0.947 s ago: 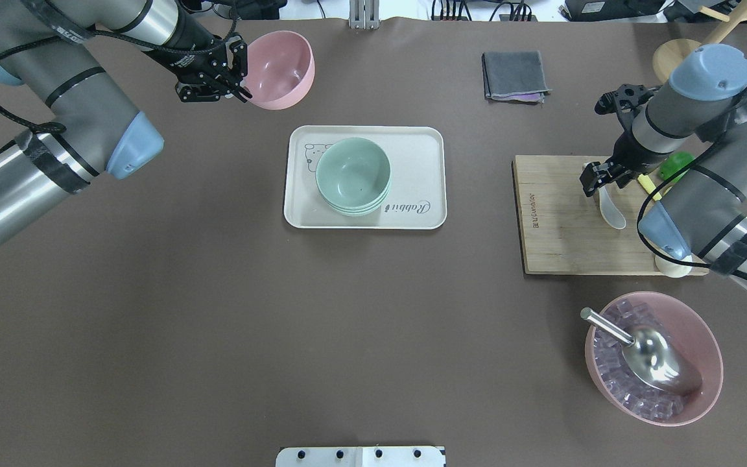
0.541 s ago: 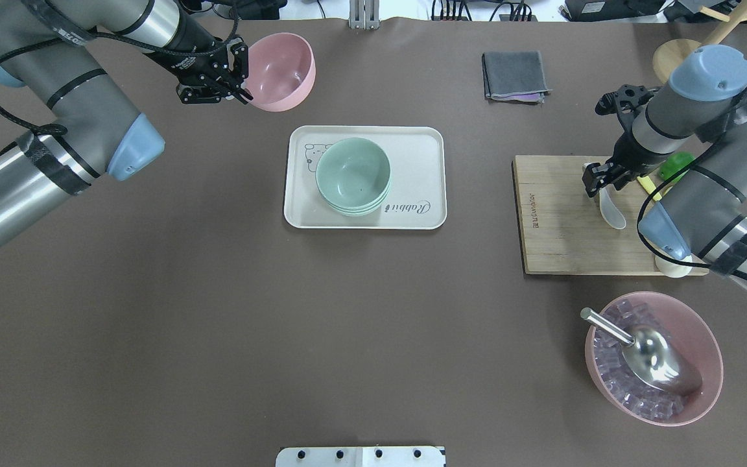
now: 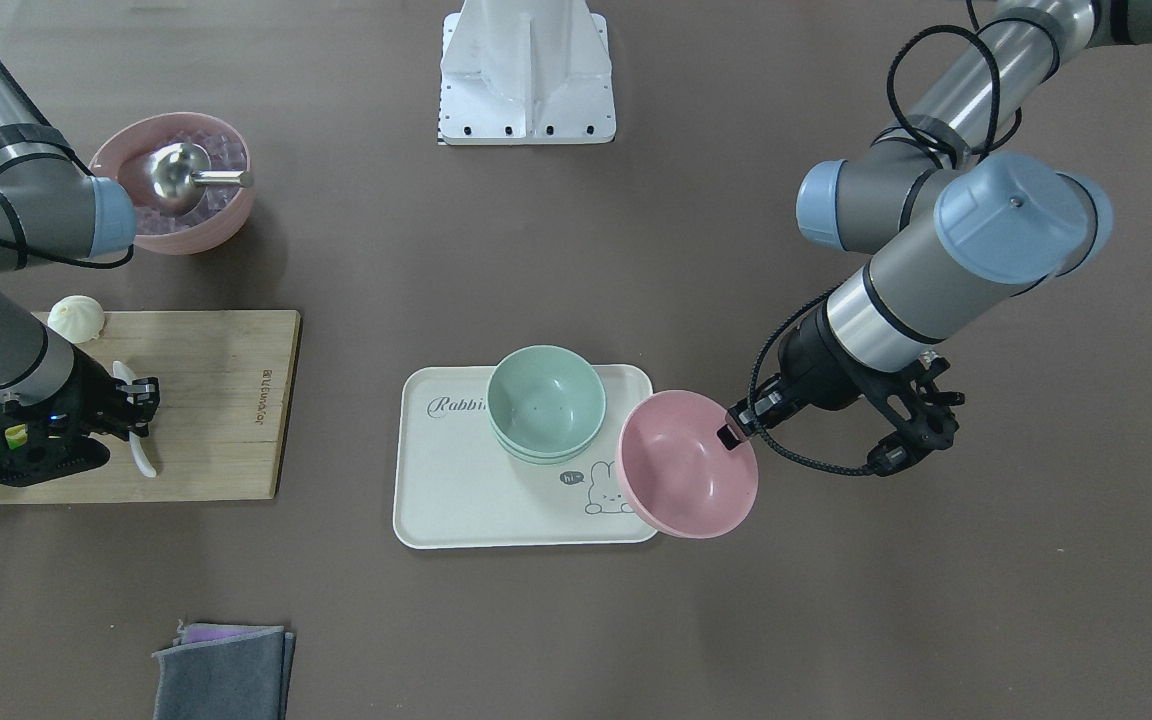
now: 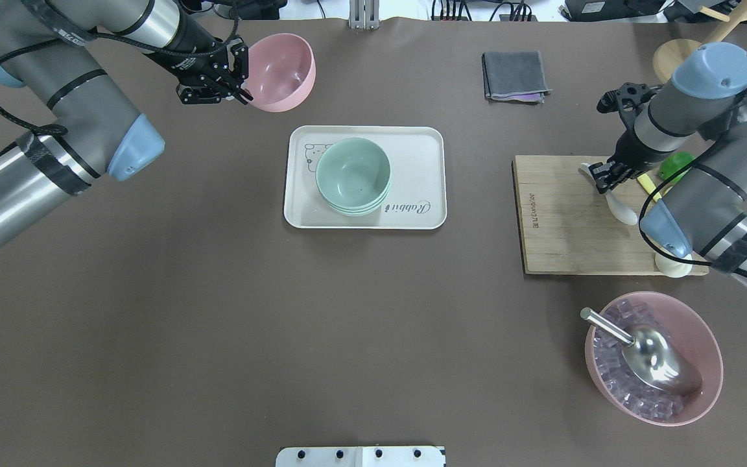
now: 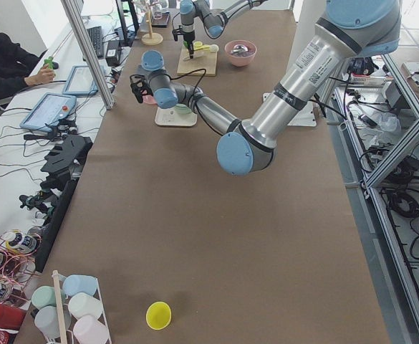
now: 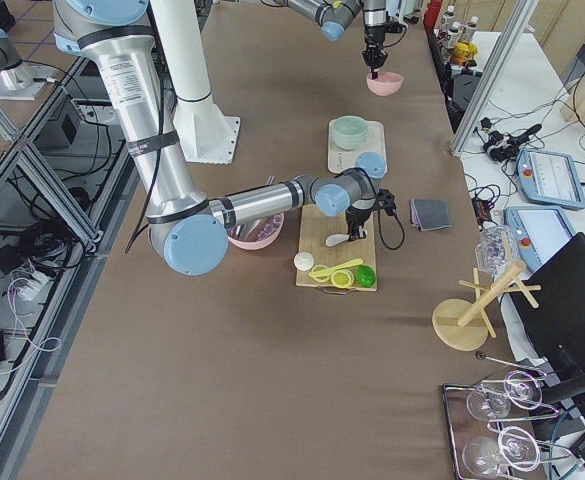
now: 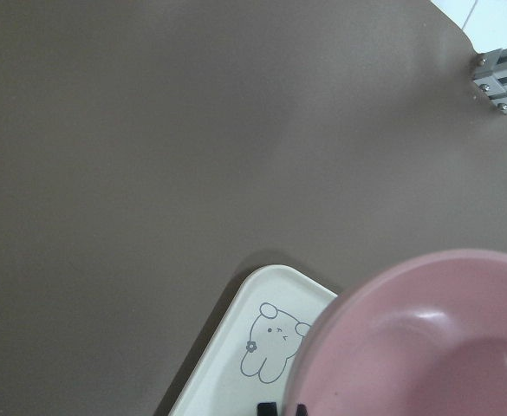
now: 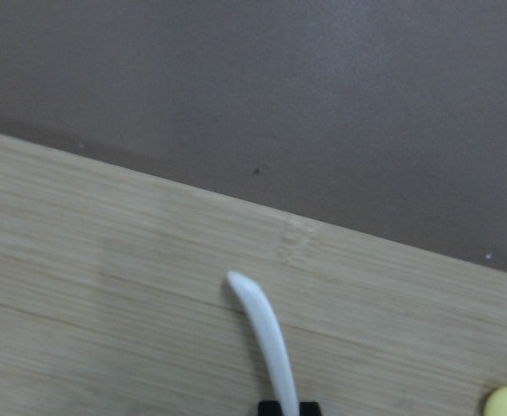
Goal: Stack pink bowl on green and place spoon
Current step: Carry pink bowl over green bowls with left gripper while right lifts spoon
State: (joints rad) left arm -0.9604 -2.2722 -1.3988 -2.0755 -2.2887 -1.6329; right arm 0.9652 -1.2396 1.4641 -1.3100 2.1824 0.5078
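My left gripper (image 4: 241, 93) is shut on the rim of an empty pink bowl (image 4: 281, 70) and holds it tilted above the table, just beyond the tray's far left corner. The bowl also shows in the front view (image 3: 688, 465) and fills the lower right of the left wrist view (image 7: 426, 338). Stacked green bowls (image 4: 353, 175) sit on the white tray (image 4: 422, 146). My right gripper (image 4: 604, 177) is closing on the handle of a white spoon (image 4: 624, 211) over the wooden board (image 4: 561, 240). The right wrist view shows the spoon handle (image 8: 266, 334) running between the fingers.
A pink bowl of ice cubes with a metal scoop (image 4: 652, 366) stands at the near right. A white bun (image 4: 674, 266) and green and yellow items (image 4: 675, 163) lie on the board. A grey cloth (image 4: 515, 76) and a wooden stand (image 4: 675, 55) are at the back.
My right gripper has been closing on the spoon, whose bowl end has swung right. The left gripper and pink bowl have barely moved.
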